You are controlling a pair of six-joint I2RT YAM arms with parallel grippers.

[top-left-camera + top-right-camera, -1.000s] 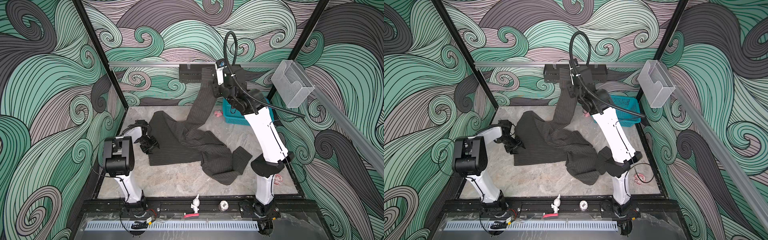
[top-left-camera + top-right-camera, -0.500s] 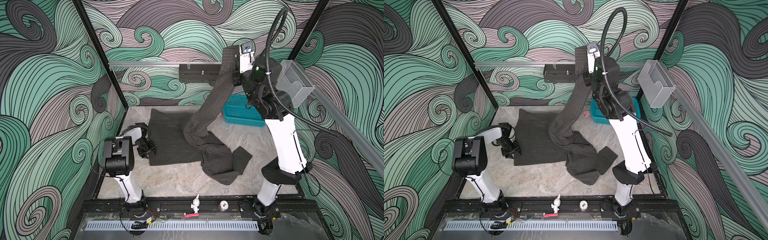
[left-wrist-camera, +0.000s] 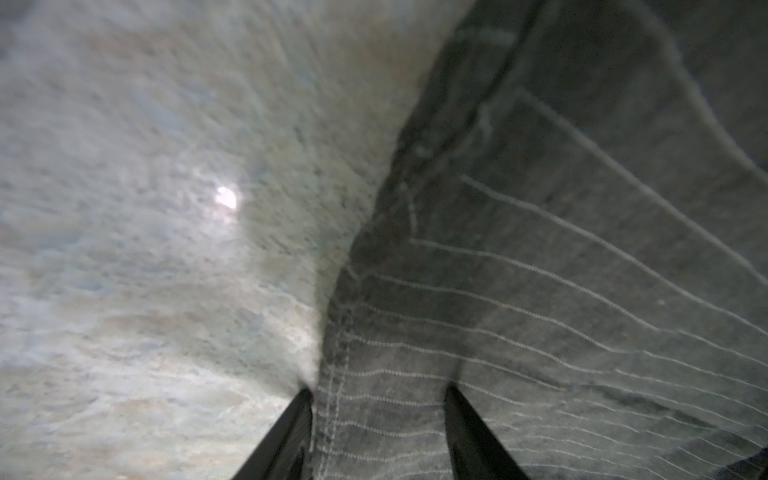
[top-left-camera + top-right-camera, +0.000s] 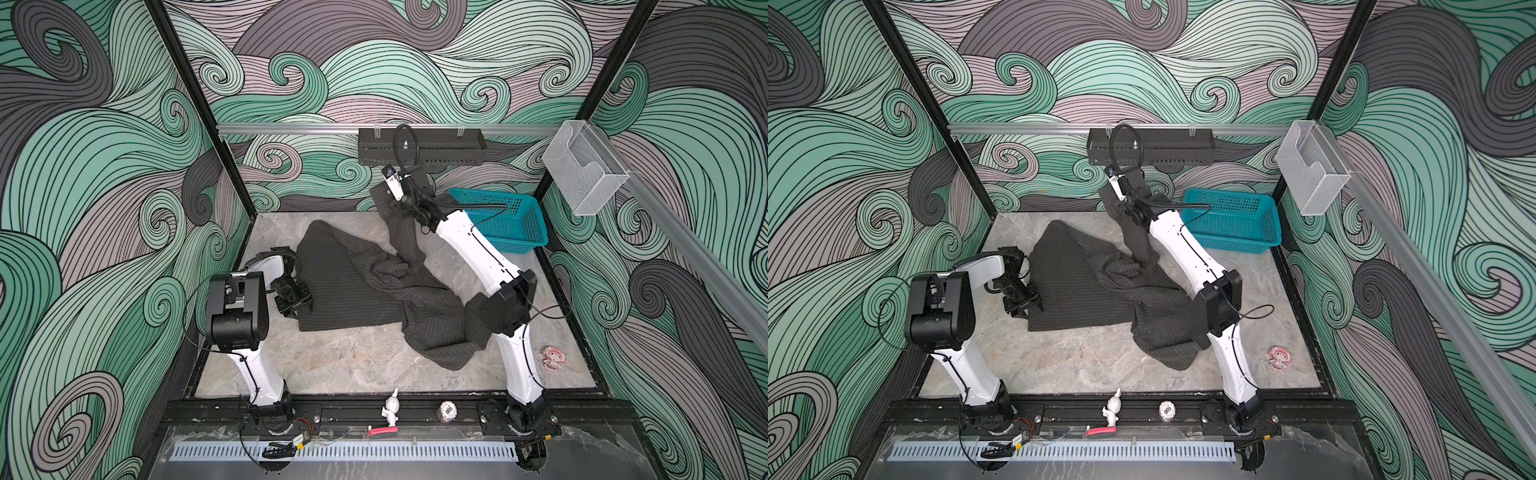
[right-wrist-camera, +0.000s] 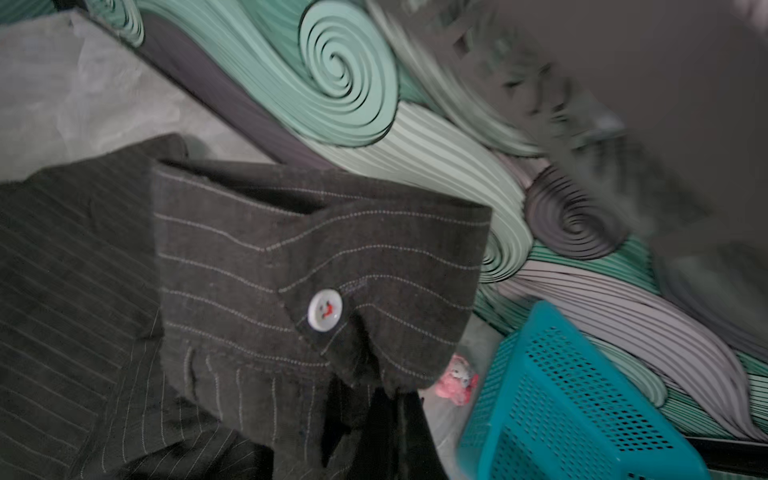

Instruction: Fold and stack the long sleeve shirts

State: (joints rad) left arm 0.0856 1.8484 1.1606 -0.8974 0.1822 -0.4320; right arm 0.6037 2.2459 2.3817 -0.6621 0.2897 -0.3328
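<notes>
Two grippers work on one dark pinstripe shirt [image 4: 353, 286], which lies bunched on the stone-look table [image 4: 332, 361] — not folded yet. On the left, the left gripper [image 4: 300, 306] has a finger on each side of the hem; I cannot tell if it pinches. On the right, the right gripper [image 4: 392, 203] is squeezed tight on the sleeve cuff [image 5: 316, 249], held up near the teal basket [image 4: 515, 245]. Spreading out seems to be the step — next, that sleeve needs laying flat across the body.
</notes>
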